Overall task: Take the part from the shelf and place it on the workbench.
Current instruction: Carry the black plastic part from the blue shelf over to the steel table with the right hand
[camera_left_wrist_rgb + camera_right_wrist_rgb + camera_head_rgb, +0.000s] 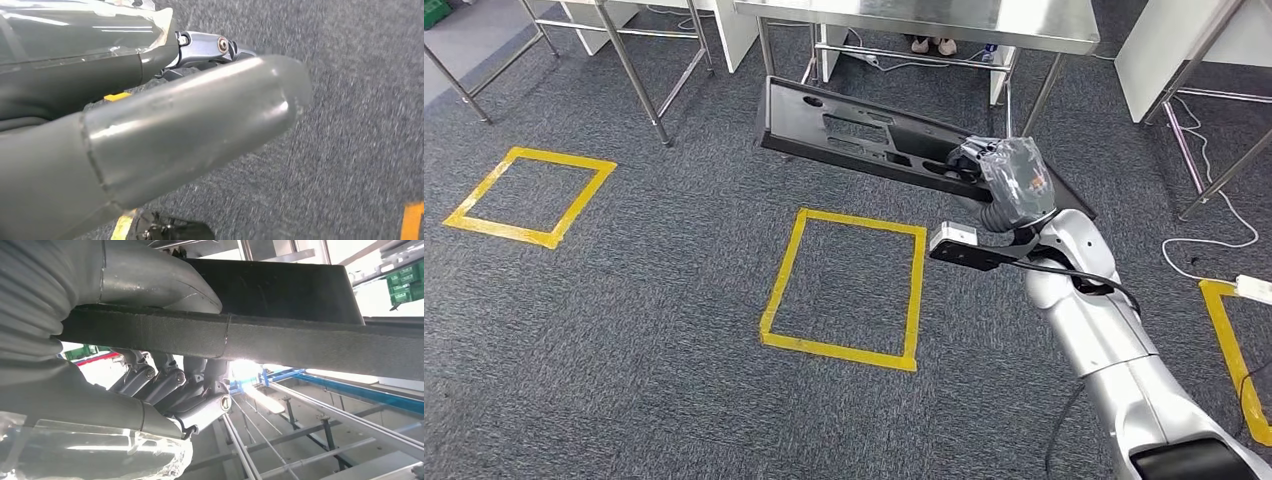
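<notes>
carried out flat at one end in the right hand (1009,175), fingers curled over and thumb beneath its edge, the part (854,135) off the floor and short of the workbench (944,22), probably level for laying down; left hand's (150,135) grip unclear.

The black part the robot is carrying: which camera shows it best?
The head view. There the whole long black part shows, cutouts included, held at one end by the right hand above the carpet. The right wrist view gives a close look at the part's edge clamped between thumb and fingers. The left wrist view looks at the left hand and carpet.
</notes>
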Robot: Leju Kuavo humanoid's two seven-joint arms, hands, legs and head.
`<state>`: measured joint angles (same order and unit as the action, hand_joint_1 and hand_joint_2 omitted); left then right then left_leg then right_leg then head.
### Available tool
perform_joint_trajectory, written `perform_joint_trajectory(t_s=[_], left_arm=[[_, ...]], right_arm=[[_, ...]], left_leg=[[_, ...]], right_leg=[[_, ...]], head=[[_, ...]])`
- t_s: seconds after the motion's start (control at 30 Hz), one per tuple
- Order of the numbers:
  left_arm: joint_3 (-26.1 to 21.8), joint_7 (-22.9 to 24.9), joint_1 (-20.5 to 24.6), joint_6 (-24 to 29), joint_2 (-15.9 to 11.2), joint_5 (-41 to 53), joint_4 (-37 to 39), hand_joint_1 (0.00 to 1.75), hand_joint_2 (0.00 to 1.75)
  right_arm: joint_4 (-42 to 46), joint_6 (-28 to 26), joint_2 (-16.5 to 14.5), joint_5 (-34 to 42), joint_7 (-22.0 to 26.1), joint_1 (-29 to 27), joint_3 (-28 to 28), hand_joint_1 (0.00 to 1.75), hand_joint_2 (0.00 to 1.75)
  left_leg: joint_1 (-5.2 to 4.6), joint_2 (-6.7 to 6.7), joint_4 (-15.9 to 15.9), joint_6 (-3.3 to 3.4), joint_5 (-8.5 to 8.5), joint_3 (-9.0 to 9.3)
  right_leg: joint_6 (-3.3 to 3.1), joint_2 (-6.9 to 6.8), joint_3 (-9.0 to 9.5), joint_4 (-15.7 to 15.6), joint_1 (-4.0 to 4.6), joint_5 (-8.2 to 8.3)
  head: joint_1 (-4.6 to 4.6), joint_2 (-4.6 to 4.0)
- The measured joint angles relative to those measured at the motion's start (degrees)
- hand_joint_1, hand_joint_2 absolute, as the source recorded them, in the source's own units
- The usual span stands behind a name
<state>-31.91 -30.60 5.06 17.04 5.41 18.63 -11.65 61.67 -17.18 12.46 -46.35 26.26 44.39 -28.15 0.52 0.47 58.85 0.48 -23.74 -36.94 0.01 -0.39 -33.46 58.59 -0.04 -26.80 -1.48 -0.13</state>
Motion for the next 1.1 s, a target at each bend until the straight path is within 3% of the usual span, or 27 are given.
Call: perform_joint_trajectory(t_s=[0.07,0.13,0.23,0.27,0.33,0.4,0.43,0.5,0.53,0.6,0.73,0.8,0.87,0.9,0.93,0.97,1.0,1.03,1.07,1.1], left_arm=[[0.0,1.0,0.0,-0.9,0.0,0.4,0.0,0.0,0.0],[0.1,1.9,0.0,-1.3,-0.1,0.9,0.0,0.0,0.0],[0.1,2.4,0.0,-2.0,-0.2,1.2,0.0,0.0,0.0],[0.2,2.6,0.1,-2.3,-0.2,1.4,0.0,0.0,0.0],[0.3,2.9,0.2,-2.6,-0.1,2.0,0.0,0.0,0.0],[0.6,3.3,0.5,-2.7,0.0,2.7,0.0,0.0,0.0],[0.9,3.6,0.7,-2.8,0.1,3.2,0.0,0.0,0.0],[1.5,4.2,1.2,-3.1,0.2,4.2,0.0,0.0,0.0],[1.8,4.6,1.5,-3.3,0.3,4.7,0.0,0.0,0.0],[2.3,5.1,2.3,-3.5,0.3,5.5,0.0,0.0,0.0],[3.3,6.4,3.7,-3.7,0.1,6.6,-0.2,0.0,0.0],[3.6,6.7,4.4,-3.7,0.1,7.0,-0.3,0.0,0.0],[3.8,6.9,4.8,-3.7,0.1,7.1,-0.3,0.0,0.0],[3.9,7.0,4.8,-3.7,0.2,7.1,-0.3,0.0,0.0],[4.0,7.0,4.8,-3.7,0.2,7.1,-0.3,0.0,0.0],[4.1,7.1,4.8,-3.7,0.2,7.2,-0.3,0.0,0.0],[4.3,7.1,4.7,-3.7,0.2,7.4,-0.3,0.0,0.0],[4.4,7.1,4.8,-3.7,0.2,7.6,-0.3,0.0,0.0],[4.4,7.1,4.7,-3.7,0.2,7.8,-0.3,0.0,0.0],[4.4,7.2,4.7,-3.7,0.2,7.9,-0.3,0.0,0.0]], right_arm=[[0.0,0.0,0.1,0.0,-0.4,-0.3,0.3,1.66,1.75],[0.0,0.0,0.2,0.0,-0.7,-0.7,0.6,1.66,1.75],[0.2,0.1,0.4,0.1,-0.9,-0.8,1.2,1.66,1.75],[0.2,0.1,0.5,0.2,-0.9,-0.8,1.4,1.66,1.75],[0.2,0.4,0.6,0.3,-0.9,-1.0,1.6,1.66,1.75],[0.2,0.7,0.8,0.3,-1.0,-1.3,2.0,1.66,1.75],[0.2,0.7,0.9,0.2,-1.1,-1.5,2.2,1.66,1.75],[0.2,0.6,1.1,0.0,-1.3,-1.6,2.6,1.66,1.75],[0.2,0.6,1.2,-0.1,-1.5,-1.7,2.8,1.66,1.75],[0.4,0.6,1.3,0.0,-1.7,-2.0,3.3,1.66,1.75],[1.2,0.5,1.3,0.2,-1.6,-3.3,4.5,1.66,1.75],[1.7,0.4,1.2,0.1,-1.6,-3.5,4.9,1.66,1.75],[1.8,0.3,1.1,-0.1,-1.5,-3.8,5.0,1.66,1.75],[1.8,0.3,1.0,-0.2,-1.5,-4.0,5.0,1.66,1.75],[1.8,0.3,1.0,-0.3,-1.6,-4.3,5.0,1.66,1.75],[1.8,0.2,1.0,-0.3,-1.6,-4.4,5.1,1.66,1.75],[1.8,0.0,1.0,-0.5,-1.8,-4.5,5.1,1.66,1.75],[1.7,-0.5,1.0,-0.9,-2.2,-4.6,5.2,1.66,1.75],[1.6,-1.3,0.9,-1.6,-2.8,-4.6,5.3,1.66,1.75],[1.4,-2.3,0.8,-2.5,-3.5,-4.7,5.5,1.66,1.75]], left_leg=[[-0.36,-0.31,0.1,0.21,0.03,-0.08],[-0.8,-0.64,0.2,0.98,-0.16,-0.18],[-0.35,-0.94,-0.8,2.17,-0.08,0.58],[-0.15,-0.99,-1.2,2.52,-0.06,0.91],[-0.1,-1.09,-1.3,2.89,-0.18,1.17],[-0.09,-1.39,-1.2,2.93,-0.43,1.4],[-0.06,-1.6,-1.2,2.83,-0.63,1.61],[0.03,-1.97,-1.1,2.4,-1.3,2.36],[-0.05,-2.13,-1.1,2.04,-1.74,2.73],[-0.22,-2.32,-1.0,1.32,-2.59,3.2],[0.0,-1.93,0.0,0.13,-3.93,3.47],[0.12,-1.15,5.6,-0.48,-5.29,0.49],[0.17,-0.7,13.8,-0.91,-6.49,-5.51],[0.15,-0.64,16.1,-0.89,-5.89,-8.12],[0.09,-0.64,16.3,-0.7,-4.06,-9.81],[-0.04,-0.64,14.2,-0.31,-1.04,-10.29],[-0.28,-0.65,9.9,0.32,2.93,-9.75],[-0.57,-0.57,6.1,1.04,5.73,-8.73],[-0.96,-0.52,3.2,1.8,7.45,-7.39],[-1.34,-0.45,1.3,2.57,7.81,-6.03]], right_leg=[[0.26,-0.17,0.05,-0.2,0.07,0.02],[0.99,-0.5,0.17,-0.6,-0.43,0.12],[1.77,-0.61,-0.47,0.8,-0.46,-0.84],[1.76,-0.47,-1.67,3.1,-0.46,-1.92],[1.49,-0.12,-5.74,10.8,-0.63,-4.83],[1.83,0.09,-9.01,15.9,-0.71,-5.95],[2.27,0.13,-9.01,15.2,-0.78,-5.05],[3.23,0.13,-5.68,7.7,-1.11,-1.18],[3.38,0.15,-3.68,3.7,-1.16,0.4],[2.57,0.2,-1.33,-0.5,-1.01,1.48],[0.15,0.33,0.25,-0.9,-1.01,0.3],[-0.7,0.37,1.73,-1.0,-1.23,-0.72],[-1.0,0.43,3.23,-1.0,-1.15,-2.13],[-1.01,0.49,4.13,-1.0,-1.08,-2.93],[-0.99,0.54,5.16,-1.0,-0.99,-3.79],[-0.96,0.57,6.31,-1.1,-0.89,-4.68],[-0.92,0.59,7.69,-1.3,-0.78,-5.65],[-0.84,0.59,8.97,-1.8,-0.67,-6.5],[-0.65,0.58,10.14,-2.7,-0.46,-7.16],[-0.38,0.54,11.27,-3.8,-0.37,-7.55]], head=[[-0.04,0.0],[-0.07,0.0],[0.02,0.0],[0.06,0.0],[0.12,0.0],[0.1,0.0],[0.11,0.0],[0.14,0.0],[0.2,0.0],[0.24,0.0],[0.16,0.0],[-0.03,0.0],[-0.13,0.0],[-0.14,0.0],[-0.14,0.0],[-0.13,0.0],[-0.14,0.0],[-0.02,0.0],[0.15,0.0],[0.14,0.0]])
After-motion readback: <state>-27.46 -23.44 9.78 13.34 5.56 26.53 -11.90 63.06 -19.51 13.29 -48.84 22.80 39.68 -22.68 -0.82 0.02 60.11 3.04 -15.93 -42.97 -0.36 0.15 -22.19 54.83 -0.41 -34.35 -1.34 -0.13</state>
